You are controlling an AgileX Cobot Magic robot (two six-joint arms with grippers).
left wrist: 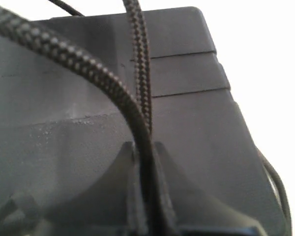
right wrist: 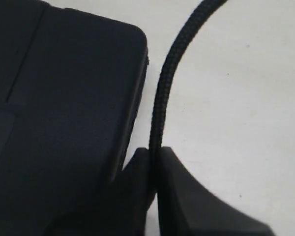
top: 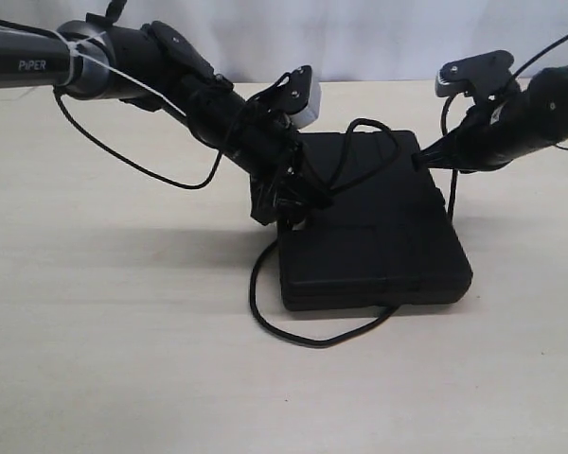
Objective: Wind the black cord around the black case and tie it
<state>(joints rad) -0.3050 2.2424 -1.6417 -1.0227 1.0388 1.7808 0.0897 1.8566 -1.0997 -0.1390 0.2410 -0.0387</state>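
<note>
The black case (top: 374,227) lies flat on the beige table, right of centre. The black cord (top: 303,336) loops over the table in front of the case's left corner and arcs across the lid (top: 364,128). My left gripper (top: 289,203) is at the case's left edge, shut on the cord (left wrist: 140,73); two strands run up from between its fingers (left wrist: 160,162) over the case (left wrist: 196,108). My right gripper (top: 424,159) is at the case's far right corner, shut on another stretch of cord (right wrist: 164,83) beside the case (right wrist: 64,98).
The beige table (top: 104,312) spreads round the case. A thin smooth black arm wire (top: 123,161) hangs in a loop under the left arm. A pale wall stands behind the table's far edge.
</note>
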